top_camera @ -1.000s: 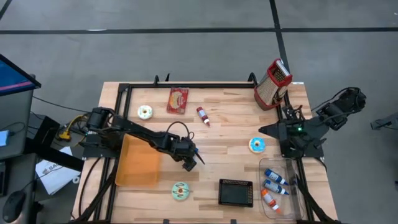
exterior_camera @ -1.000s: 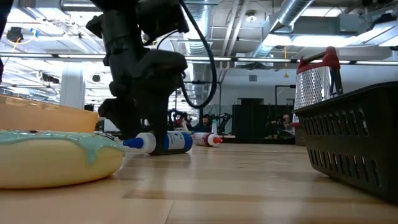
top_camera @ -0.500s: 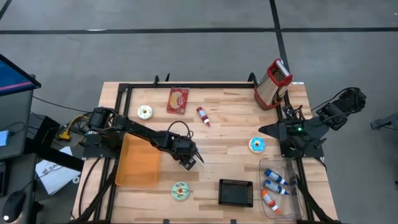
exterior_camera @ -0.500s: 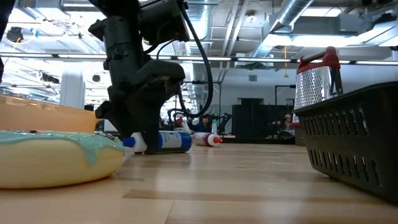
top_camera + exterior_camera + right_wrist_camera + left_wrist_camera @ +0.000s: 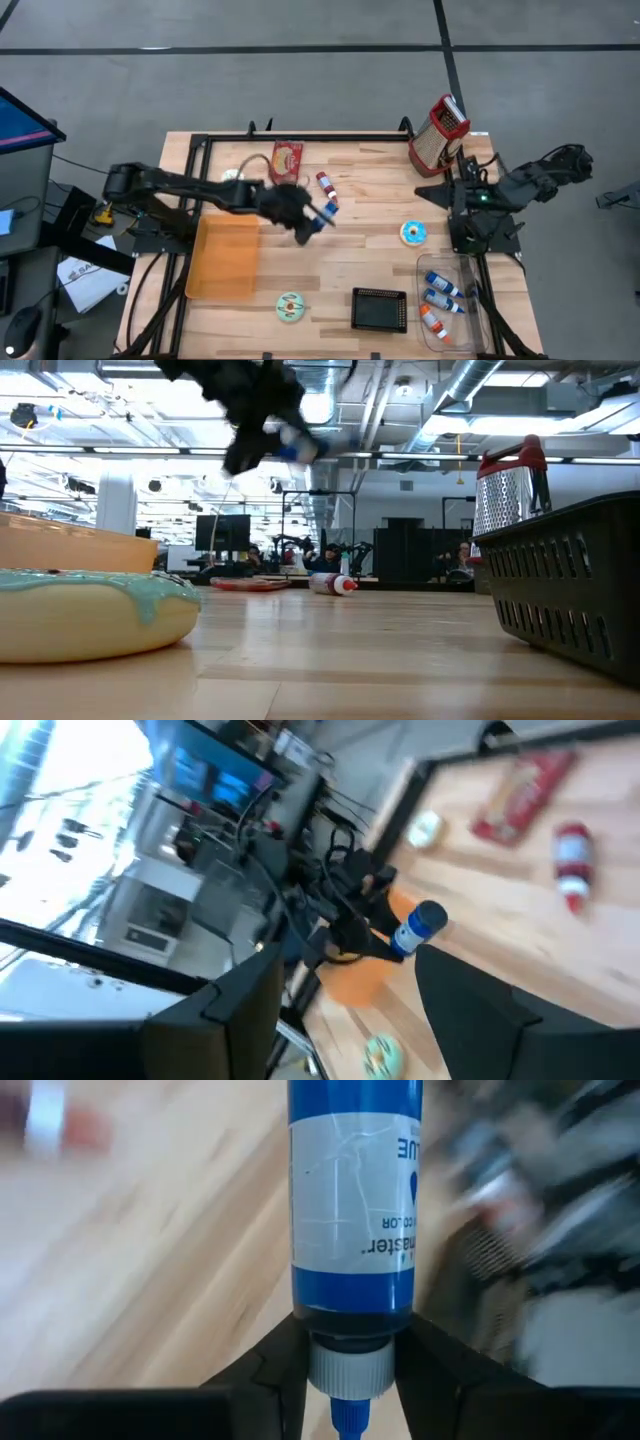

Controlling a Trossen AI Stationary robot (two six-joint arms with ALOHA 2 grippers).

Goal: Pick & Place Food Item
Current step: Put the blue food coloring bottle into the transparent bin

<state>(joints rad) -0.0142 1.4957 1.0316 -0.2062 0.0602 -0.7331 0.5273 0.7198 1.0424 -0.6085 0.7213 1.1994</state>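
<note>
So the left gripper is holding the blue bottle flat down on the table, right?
Not quite. The left gripper does hold the blue bottle, but lifted well clear of the table, as the low view shows.

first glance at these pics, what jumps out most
The left gripper is in the air over the middle of the wooden table, shut on a blue food-colouring bottle with a white label. In the low view a big teal-iced doughnut fills the near left corner, with a black mesh basket at the right. The right gripper waits at the table's right edge.
</note>
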